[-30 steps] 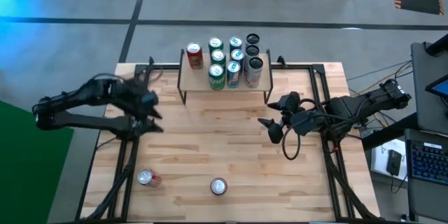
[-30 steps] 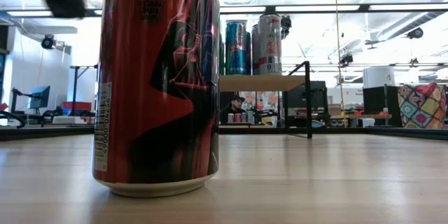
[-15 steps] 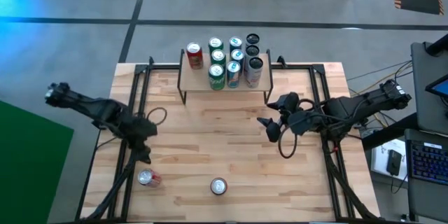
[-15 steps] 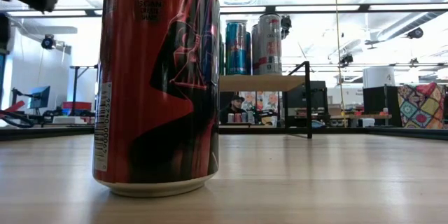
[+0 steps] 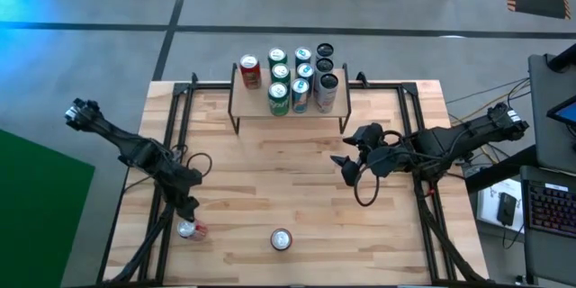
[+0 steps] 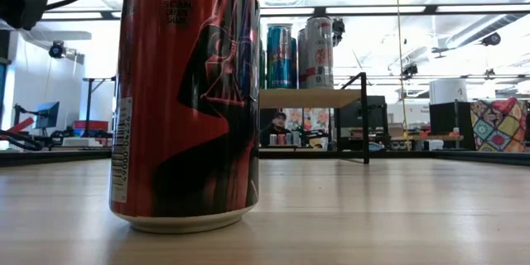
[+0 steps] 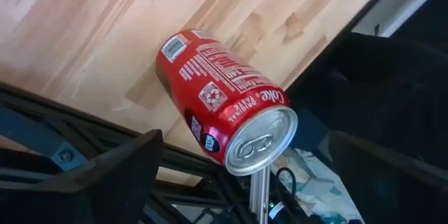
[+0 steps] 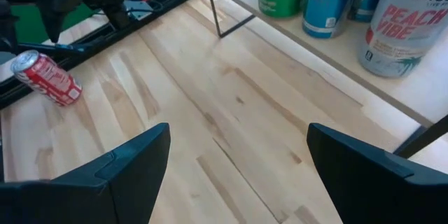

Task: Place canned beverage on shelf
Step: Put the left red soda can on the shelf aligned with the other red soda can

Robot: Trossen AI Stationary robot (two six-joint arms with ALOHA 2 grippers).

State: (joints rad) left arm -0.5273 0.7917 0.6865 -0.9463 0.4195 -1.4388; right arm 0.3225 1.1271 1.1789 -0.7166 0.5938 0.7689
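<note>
Left claw poised over an upright can, right claw waiting mid-counter.

The left claw (image 5: 187, 211) hangs open just above a red can (image 5: 189, 229) standing upright near the counter (image 5: 270, 171) edge. Another can (image 5: 281, 239) stands nearby. The right claw (image 5: 346, 169) is open. The shelf (image 5: 247, 101) at the far edge holds several cans.

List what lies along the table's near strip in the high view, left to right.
Left gripper above the upright red can → upright can → right gripper, farther back.
</note>
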